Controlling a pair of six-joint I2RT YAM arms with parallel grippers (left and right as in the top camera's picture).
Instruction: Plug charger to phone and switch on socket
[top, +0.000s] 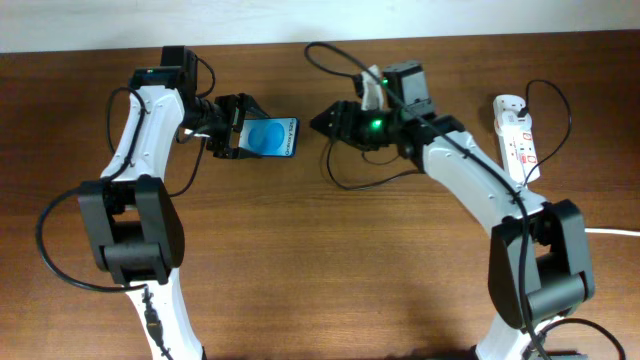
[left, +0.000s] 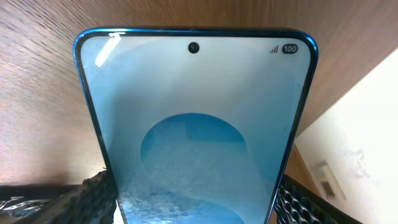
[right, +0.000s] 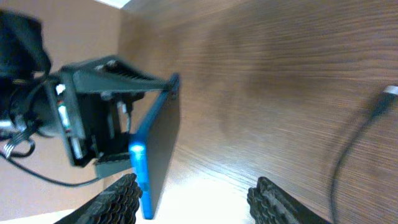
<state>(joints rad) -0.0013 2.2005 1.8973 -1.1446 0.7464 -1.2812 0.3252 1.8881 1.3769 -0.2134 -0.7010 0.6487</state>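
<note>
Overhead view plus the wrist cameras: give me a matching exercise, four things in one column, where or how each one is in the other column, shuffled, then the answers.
Things
1. phone
2. socket
3. right gripper
4. charger

States
A. open, holding nothing
B. white, lying on the table on the right arm's side
C. clamped in the left gripper
D. thin black cable loose on the wood, not plugged into the phone

Pairs: 1-C, 2-B, 3-A, 4-D
</note>
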